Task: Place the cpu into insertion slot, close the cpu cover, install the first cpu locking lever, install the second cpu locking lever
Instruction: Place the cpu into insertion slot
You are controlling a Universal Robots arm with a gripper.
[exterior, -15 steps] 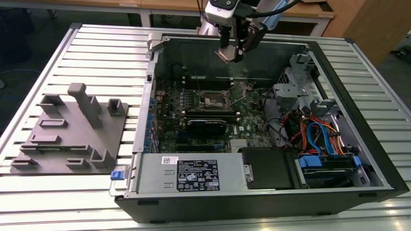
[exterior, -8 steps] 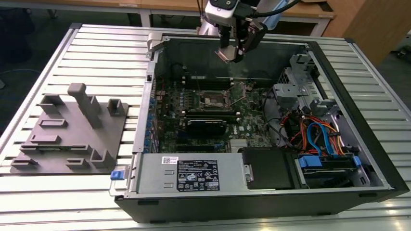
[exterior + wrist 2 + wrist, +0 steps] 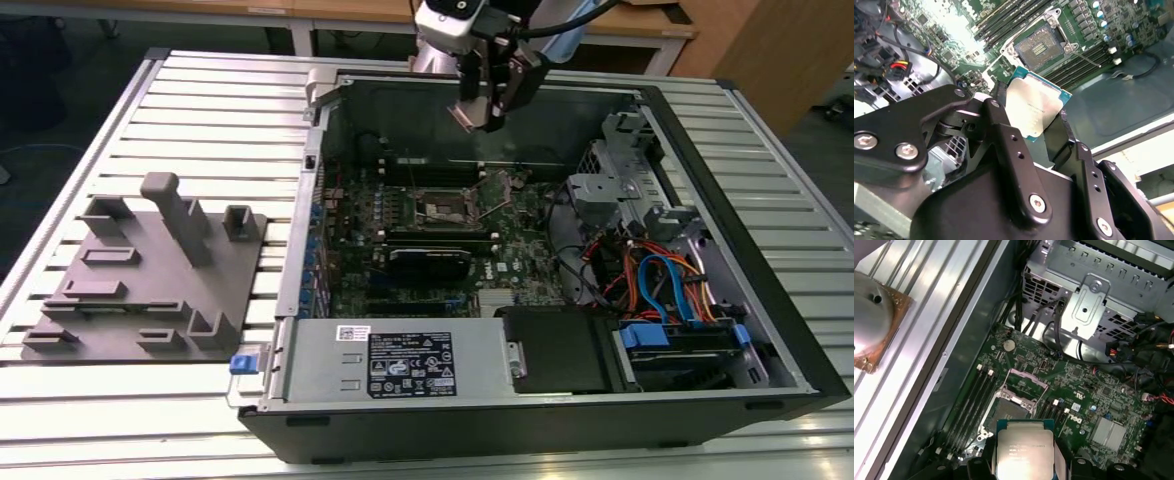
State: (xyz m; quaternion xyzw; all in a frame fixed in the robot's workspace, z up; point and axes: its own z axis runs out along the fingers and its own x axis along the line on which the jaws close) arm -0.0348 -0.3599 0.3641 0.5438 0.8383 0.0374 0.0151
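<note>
Gripper (image 3: 478,120) upper centre of exterior view, jaws clamped on cpu (image 3: 1036,107), hanging well above empty insertion slot (image 3: 447,208) mid-frame.

The cpu (image 3: 1024,452): one edge cut off by the frame in the first wrist view; in the second wrist view, partly behind a finger (image 3: 1009,145) of the gripper (image 3: 1028,106). The insertion slot (image 3: 1010,409): one corner behind the cpu.

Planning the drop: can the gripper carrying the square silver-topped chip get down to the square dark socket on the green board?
Probably yes. The gripper, shut on the silver-topped square cpu, hangs above the dark square insertion slot; its silvery cpu cover looks raised, nothing between.
</note>
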